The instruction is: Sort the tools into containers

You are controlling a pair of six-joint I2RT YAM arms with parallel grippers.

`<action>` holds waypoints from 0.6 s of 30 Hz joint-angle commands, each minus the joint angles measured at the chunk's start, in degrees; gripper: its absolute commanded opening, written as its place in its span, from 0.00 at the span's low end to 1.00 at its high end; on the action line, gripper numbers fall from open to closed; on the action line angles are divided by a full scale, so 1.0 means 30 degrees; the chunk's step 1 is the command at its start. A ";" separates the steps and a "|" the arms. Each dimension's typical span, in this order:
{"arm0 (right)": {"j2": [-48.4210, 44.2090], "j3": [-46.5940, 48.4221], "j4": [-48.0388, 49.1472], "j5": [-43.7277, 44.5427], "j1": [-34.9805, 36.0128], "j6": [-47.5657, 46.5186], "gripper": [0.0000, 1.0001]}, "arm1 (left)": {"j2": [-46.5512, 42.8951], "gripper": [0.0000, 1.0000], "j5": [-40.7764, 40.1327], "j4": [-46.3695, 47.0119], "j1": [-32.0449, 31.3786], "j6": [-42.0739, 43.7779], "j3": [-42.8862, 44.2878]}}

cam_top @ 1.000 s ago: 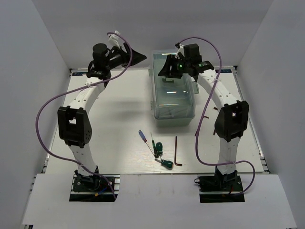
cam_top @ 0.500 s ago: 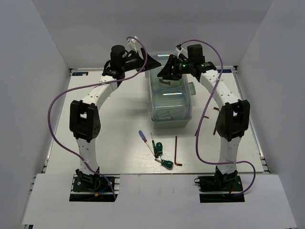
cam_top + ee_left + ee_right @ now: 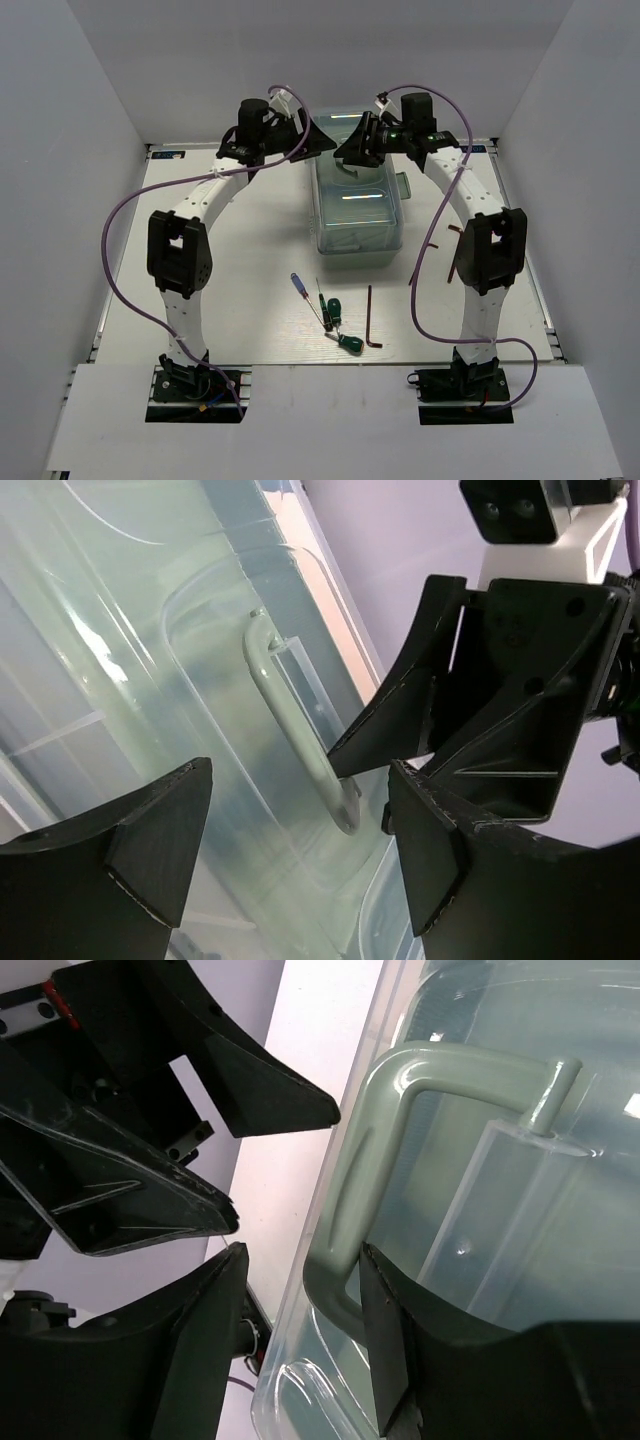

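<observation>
The toolbox [image 3: 362,215], pale mint with a translucent lid, stands shut at the back centre. My right gripper [image 3: 350,150] hangs over its far end; in the right wrist view it [image 3: 300,1260] is open and straddles one end of the mint handle [image 3: 440,1075], one finger inside the loop. My left gripper [image 3: 322,138] is open beside it, over the lid and handle [image 3: 295,720]. On the table in front lie a blue screwdriver [image 3: 299,285], a thin green one [image 3: 322,303], two stubby green ones [image 3: 336,309] [image 3: 349,343] and a dark hex key [image 3: 371,320].
The white back wall stands close behind both grippers, which almost touch each other. Purple cables loop off both arms. A small dark piece [image 3: 452,228] shows beside the right arm. The table's side rails run left and right.
My left arm has swung right from the back left, bringing its gripper next to the right one over the toolbox. The toolbox has shifted a little to the left.
</observation>
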 commanded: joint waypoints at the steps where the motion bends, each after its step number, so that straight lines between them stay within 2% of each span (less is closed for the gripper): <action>1: -0.0965 -0.0125 0.1646 -0.0980 0.0035 0.0472 0.54 | -0.0453 0.81 -0.0786 -0.0996 -0.0235 0.0345 0.1480; 7: -0.1052 -0.0477 0.1618 -0.0980 -0.0023 0.0442 0.54 | 0.0425 0.81 -0.1226 -0.1174 -0.0411 -0.0270 0.2565; 13: -0.0994 -0.0537 0.1734 -0.1067 -0.0052 0.0501 0.54 | 0.1568 0.80 -0.1986 -0.3251 -0.0762 -0.0094 0.4673; 18: -0.0994 -0.0625 0.1997 -0.1039 -0.0081 0.0648 0.54 | 0.1746 0.79 -0.2542 -0.4016 -0.0936 0.0111 0.4677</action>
